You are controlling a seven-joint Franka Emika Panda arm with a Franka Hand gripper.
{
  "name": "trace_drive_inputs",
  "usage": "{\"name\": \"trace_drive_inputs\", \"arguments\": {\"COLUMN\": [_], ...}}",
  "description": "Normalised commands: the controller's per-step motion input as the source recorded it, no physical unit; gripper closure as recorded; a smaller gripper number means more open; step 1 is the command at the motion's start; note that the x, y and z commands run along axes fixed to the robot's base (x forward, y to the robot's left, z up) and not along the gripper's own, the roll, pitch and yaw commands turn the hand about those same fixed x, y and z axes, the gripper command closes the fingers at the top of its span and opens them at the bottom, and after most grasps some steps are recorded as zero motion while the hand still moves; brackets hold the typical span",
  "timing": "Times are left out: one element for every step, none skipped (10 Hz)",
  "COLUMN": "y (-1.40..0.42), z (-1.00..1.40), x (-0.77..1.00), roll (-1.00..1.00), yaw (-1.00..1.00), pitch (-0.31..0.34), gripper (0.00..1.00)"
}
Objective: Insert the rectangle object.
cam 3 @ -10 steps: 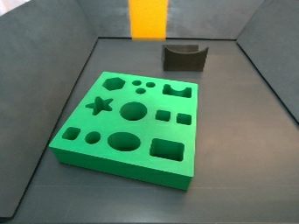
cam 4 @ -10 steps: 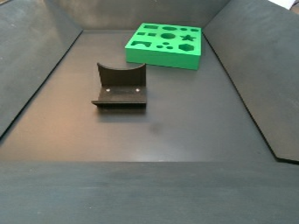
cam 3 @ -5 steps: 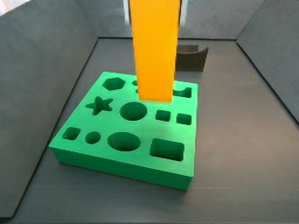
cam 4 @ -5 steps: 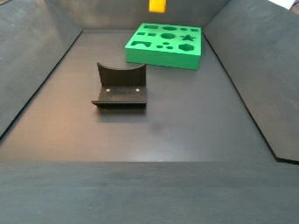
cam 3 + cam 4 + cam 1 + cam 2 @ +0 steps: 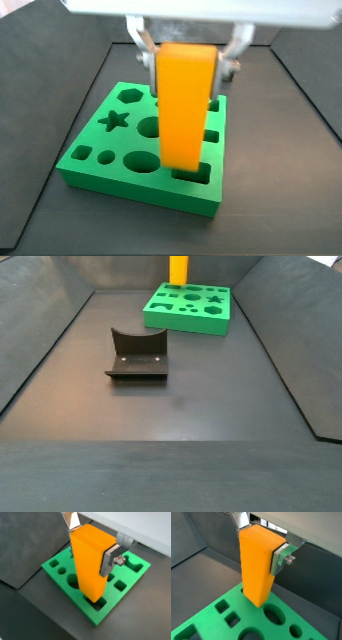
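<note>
The gripper (image 5: 185, 50) is shut on the top of the rectangle object (image 5: 185, 105), a tall orange-yellow block held upright. Its lower end stands at the large square hole in a corner of the green board (image 5: 107, 150); whether it is inside the hole I cannot tell. Both wrist views show the block (image 5: 90, 564) (image 5: 256, 562) clamped between the silver fingers (image 5: 110, 559) (image 5: 282, 557) over the board (image 5: 130, 577) (image 5: 211, 619). In a side view only the block's lower part (image 5: 178, 269) shows behind the board (image 5: 190, 308).
The dark fixture (image 5: 136, 354) stands on the grey floor, apart from the board. Dark sloped walls (image 5: 40, 336) enclose the floor. The board has several other shaped holes, among them a star (image 5: 114, 122) and a hexagon (image 5: 130, 96).
The block has come down and forward over the board, from near the back wall to the large square hole. The gripper has come into a side view.
</note>
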Motion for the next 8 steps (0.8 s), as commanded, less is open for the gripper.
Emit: {"name": "trace_drive_inputs", "arguments": {"y": [-0.33, -0.05, 0.0, 0.03, 0.0, -0.01, 0.0, 0.0], "z": [-0.08, -0.06, -0.1, -0.12, -0.15, -0.33, -0.32, -0.3], "x": [0.41, 0.26, 0.06, 0.04, 0.02, 0.2, 0.27, 0.29], "roll": [0.0, 0.04, 0.06, 0.05, 0.03, 0.0, 0.01, 0.06], "yaw": [-0.17, -0.22, -0.19, -0.15, -0.11, -0.06, -0.04, -0.02], "pitch": [0.229, 0.239, 0.213, 0.201, 0.174, 0.181, 0.181, 0.186], "gripper": [1.0, 1.0, 1.0, 1.0, 1.0, 1.0, 1.0, 1.0]}}
